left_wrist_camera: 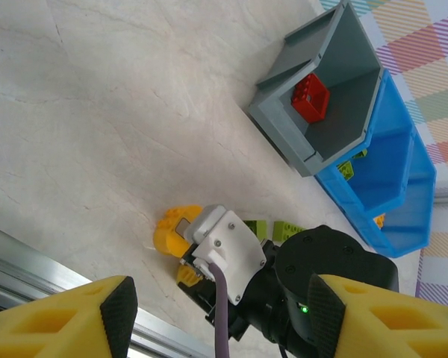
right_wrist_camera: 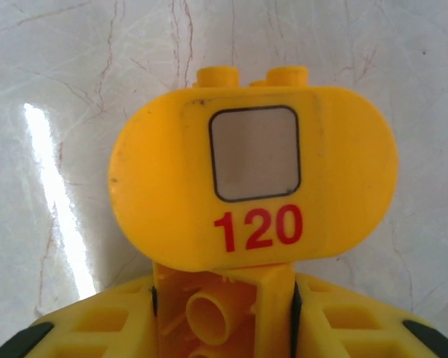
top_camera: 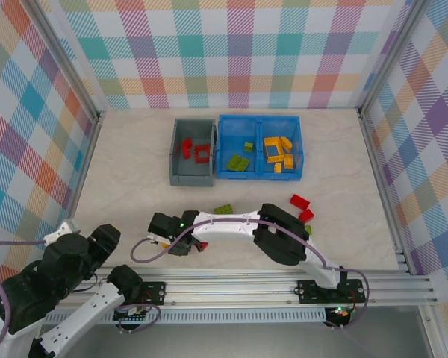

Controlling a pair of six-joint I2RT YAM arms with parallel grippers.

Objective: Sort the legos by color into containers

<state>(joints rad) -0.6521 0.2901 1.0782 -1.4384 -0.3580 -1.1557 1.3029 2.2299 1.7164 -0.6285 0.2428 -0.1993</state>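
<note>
Glossy marbled table [top_camera: 127, 164], smooth plastic grey bin [top_camera: 190, 179] (blue bin [top_camera: 257, 176] too)

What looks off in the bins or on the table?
Nothing stands out. The grey bin holds only red legos; the blue bin has green legos left, yellow-orange legos right. One loose green brick and three loose red bricks wait on the table.

Pale marbled bench [top_camera: 127, 171] carries the grey bin [top_camera: 190, 177], the blue bin [top_camera: 257, 175] touching its right side. A green brick [top_camera: 223, 209] lies just in front of it, two red bricks [top_camera: 299, 201] farther right.
</note>
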